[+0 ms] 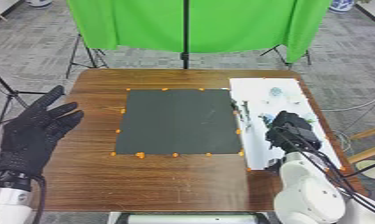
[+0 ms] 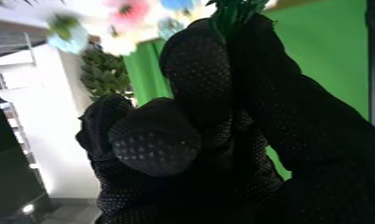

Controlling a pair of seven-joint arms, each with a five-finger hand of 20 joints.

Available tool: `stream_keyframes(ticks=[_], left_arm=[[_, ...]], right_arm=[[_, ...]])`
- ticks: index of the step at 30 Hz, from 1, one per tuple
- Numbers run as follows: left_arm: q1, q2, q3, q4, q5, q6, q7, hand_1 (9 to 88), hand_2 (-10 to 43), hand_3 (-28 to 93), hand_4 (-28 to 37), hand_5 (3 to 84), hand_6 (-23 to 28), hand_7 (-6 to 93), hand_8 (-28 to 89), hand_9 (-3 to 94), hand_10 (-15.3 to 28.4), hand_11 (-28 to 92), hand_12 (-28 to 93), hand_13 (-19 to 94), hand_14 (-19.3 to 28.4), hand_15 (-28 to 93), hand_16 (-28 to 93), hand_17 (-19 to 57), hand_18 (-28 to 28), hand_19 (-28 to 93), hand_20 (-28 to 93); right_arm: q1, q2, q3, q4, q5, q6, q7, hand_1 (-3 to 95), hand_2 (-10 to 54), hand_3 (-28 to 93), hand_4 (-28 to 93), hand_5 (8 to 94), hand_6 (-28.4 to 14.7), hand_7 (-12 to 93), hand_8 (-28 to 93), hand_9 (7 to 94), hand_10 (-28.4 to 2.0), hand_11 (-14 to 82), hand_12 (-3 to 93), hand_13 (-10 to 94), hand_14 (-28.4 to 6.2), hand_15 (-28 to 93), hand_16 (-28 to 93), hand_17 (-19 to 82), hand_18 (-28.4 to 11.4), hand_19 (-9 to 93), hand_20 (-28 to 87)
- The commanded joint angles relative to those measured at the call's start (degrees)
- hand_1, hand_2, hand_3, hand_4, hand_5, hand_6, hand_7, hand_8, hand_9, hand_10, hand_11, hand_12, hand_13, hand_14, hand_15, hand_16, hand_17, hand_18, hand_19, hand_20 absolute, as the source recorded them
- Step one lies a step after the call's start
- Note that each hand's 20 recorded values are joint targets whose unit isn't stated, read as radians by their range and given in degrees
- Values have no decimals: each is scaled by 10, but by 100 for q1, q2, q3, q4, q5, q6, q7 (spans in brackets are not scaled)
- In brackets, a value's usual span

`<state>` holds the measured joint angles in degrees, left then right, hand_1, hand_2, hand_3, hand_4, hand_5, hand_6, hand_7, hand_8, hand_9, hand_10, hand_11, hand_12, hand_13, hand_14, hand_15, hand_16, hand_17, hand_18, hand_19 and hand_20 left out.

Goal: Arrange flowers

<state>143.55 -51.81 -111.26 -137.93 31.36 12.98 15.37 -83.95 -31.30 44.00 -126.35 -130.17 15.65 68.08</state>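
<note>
Flower leaves [image 2: 234, 16] sit pinched in the right hand [image 1: 292, 131].

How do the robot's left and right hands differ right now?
The left hand is open and empty; the right hand is curled, pinching green leaves. The left hand is by the table's left edge, the right hand over the white sheet. Both wear black gloves.

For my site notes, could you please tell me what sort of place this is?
Probably a robotics lab: there is a white robot arm, a green backdrop and grey carpet.
</note>
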Motion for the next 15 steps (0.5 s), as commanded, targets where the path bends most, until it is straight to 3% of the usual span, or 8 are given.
stream_keyframes(ticks=[1,4,12,15], left_arm=[[79,-7,-143,-109,10,92,0,244,63,769,-202,307,70,167,-105,318,207,282,126,240,283,516,-78,-88,267,606,113],[38,17,-146,-119,-8,148,9,245,64,767,-201,309,72,167,-104,321,209,282,126,245,283,522,-78,-83,269,618,121],[-196,31,-114,-98,36,130,-253,249,67,762,-201,310,73,165,-103,330,213,281,129,255,284,533,-83,-77,275,637,139],[-235,91,-128,-95,28,127,-213,250,70,757,-201,311,75,164,-103,331,216,280,130,259,284,536,-84,-75,277,640,144]], right_arm=[[579,-170,-193,-243,-88,161,-271,542,-95,756,-275,792,-53,381,153,842,-128,492,272,822,-73,765,207,502,-224,932,412],[1267,-445,-686,-144,7,92,-407,541,-95,757,-270,795,-53,377,155,845,-128,493,270,825,-72,765,207,504,-225,932,417],[2684,-1645,-1586,466,610,-292,-907,539,-95,756,-264,798,-54,372,160,846,-129,496,267,828,-71,764,210,506,-225,932,423],[3047,-2102,-1821,782,867,-416,-1108,538,-95,755,-262,800,-54,370,161,847,-129,495,265,829,-71,764,210,508,-226,932,424]])
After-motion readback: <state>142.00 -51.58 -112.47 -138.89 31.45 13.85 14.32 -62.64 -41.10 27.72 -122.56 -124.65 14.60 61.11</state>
